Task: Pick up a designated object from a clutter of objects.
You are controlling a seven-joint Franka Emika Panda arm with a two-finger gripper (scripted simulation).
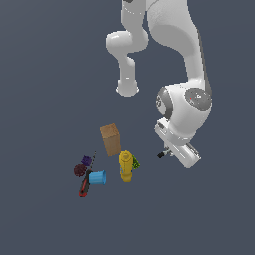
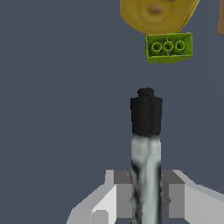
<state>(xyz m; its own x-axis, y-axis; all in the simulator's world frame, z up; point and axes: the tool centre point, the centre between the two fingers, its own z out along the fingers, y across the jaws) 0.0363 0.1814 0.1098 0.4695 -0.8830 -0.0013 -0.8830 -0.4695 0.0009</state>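
Gripping the small stick-like tool (image 2: 146,144), the pincer (image 2: 146,197) is seen in the wrist view closed on the silver-white shaft, one finger (image 2: 119,194) on each side, with the black tip pointing away from the wrist. In the exterior view the same tool (image 1: 162,155) shows only as a small dark tip poking out beside the pincer (image 1: 172,152), lifted above the table (image 1: 40,209) and held to the exterior view's right of the other items.

The rest of the group is left on the table. A tan box (image 1: 110,139) stands nearest the arm's base. Just beside it a yellow bottle (image 1: 126,166) lies on its side, with a small green brick (image 1: 136,162) touching it on the exterior view's right; in the wrist view the brick (image 2: 169,47) shows three round studs and sits just under the bottle (image 2: 157,15). Further to the exterior view's left, a blue cup (image 1: 97,178), a red-and-black screwdriver (image 1: 85,183), a purple cube (image 1: 86,160) and a dark red ball (image 1: 78,171) are packed closely together, the screwdriver lying between the cup and the ball.
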